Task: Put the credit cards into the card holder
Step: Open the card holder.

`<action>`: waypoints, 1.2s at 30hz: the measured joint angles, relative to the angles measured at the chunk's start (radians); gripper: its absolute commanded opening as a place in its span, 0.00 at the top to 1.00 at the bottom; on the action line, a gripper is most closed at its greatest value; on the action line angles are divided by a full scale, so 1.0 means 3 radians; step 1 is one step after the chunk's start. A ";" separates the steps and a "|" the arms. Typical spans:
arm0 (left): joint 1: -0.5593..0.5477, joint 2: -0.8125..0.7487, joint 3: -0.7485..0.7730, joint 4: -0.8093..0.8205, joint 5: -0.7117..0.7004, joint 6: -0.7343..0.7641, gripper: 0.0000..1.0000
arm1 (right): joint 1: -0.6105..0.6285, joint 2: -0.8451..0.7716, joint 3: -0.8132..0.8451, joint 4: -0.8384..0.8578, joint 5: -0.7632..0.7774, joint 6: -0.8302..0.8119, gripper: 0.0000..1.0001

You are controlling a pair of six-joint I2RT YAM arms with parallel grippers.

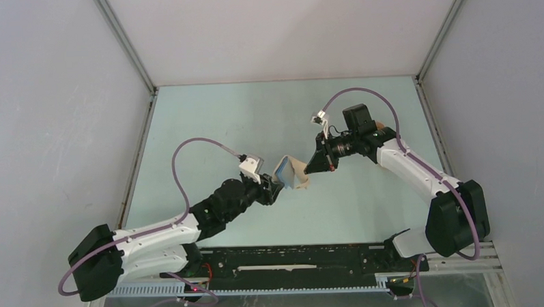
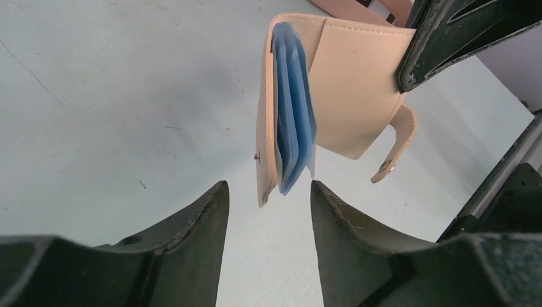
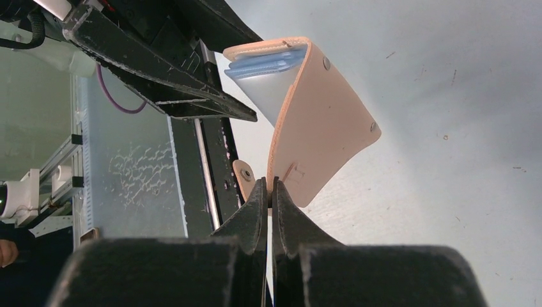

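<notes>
The tan card holder (image 1: 294, 173) hangs open above the table between both arms. My right gripper (image 1: 319, 163) is shut on one edge of it (image 3: 268, 187), beside the snap strap (image 3: 243, 176). The holder (image 3: 326, 128) bends away from the fingers. Several light blue sheets (image 2: 294, 115) sit edge-on inside the holder (image 2: 358, 83); I cannot tell cards from sleeves. They also show in the right wrist view (image 3: 265, 64). My left gripper (image 2: 268, 187) is open and empty just below the holder's free flap, not touching it; it also shows in the top view (image 1: 276, 189). No yellowish card is in view.
The pale green table (image 1: 254, 120) is enclosed by white walls at the back and sides. A black rail (image 1: 293, 258) runs along the near edge between the arm bases. The right finger (image 2: 447, 38) crosses the left wrist view's upper right.
</notes>
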 measured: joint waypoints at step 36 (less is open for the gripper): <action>0.0233 -0.0305 -0.0029 -0.0169 0.0384 0.0838 0.49 | -0.0037 0.0008 0.0000 -0.0003 -0.0151 0.0032 1.00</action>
